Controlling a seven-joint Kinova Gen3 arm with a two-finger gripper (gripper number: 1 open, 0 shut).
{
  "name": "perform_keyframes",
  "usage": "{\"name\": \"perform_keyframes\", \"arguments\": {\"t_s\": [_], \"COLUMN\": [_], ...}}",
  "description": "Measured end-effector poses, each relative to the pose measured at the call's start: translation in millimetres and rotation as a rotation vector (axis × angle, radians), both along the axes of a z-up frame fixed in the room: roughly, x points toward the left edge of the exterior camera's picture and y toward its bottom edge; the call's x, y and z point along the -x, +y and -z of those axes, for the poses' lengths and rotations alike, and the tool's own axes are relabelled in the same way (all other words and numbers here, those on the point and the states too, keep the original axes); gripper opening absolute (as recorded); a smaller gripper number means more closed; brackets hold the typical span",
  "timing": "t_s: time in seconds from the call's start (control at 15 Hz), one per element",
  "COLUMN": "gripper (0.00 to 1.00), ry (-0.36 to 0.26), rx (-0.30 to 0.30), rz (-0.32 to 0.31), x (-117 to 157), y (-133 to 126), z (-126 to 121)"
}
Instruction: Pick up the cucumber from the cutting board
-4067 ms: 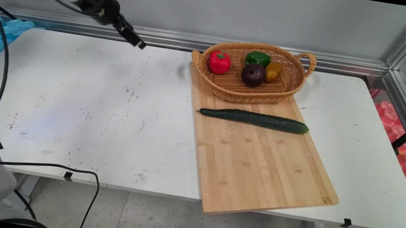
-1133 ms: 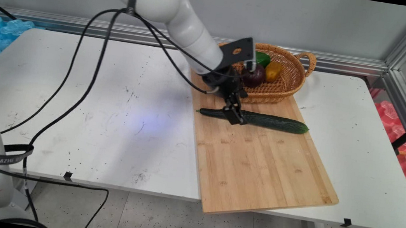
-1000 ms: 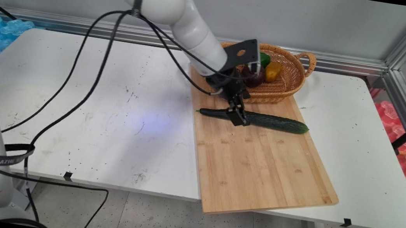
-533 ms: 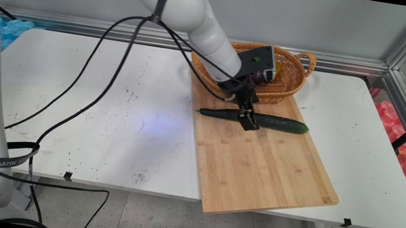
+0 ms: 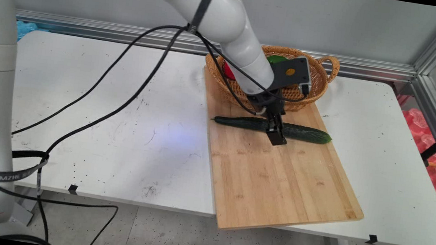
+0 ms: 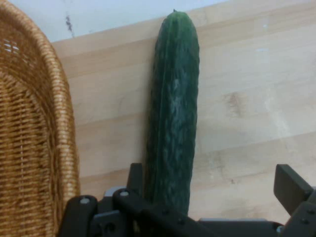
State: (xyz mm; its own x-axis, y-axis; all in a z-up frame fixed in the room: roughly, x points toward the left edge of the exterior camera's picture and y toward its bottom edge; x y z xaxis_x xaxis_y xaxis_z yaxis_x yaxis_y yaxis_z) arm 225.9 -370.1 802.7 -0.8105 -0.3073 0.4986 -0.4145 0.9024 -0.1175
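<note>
Looking at main view: white table [image 5: 99, 94] w/ a wooden board [image 5: 277, 181] is set before a grey wall, wicker basket [image 5: 315, 89] at the board's far end. Gripper [image 5: 277, 132] is lowered onto the cucumber [image 5: 309, 134] mid-length.

Hand view: fingers [image 6: 291, 187] are spread apart, straddling the cucumber [image 6: 173, 113], basket [image 6: 34, 148] just beside.

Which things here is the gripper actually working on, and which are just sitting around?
In play:
- gripper, open, fingers either side of the cucumber
- board under the cucumber

Sitting around:
- basket on the board's far end, partly hidden by the arm
- table
</note>
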Motion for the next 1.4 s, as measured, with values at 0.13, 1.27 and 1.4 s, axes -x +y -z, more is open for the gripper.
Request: {"name": "perform_keyframes", "arguments": {"t_s": [0.13, 1.27, 1.4], "gripper": [1.0, 0.0, 0.0], "ry": [-0.008, -0.057, -0.059], "rx": [-0.006, -0.044, -0.046], "rz": [-0.003, -0.019, -0.014], "x": [6, 31, 32], "y": [-3, -20, -20], "z": [3, 23, 23]}}
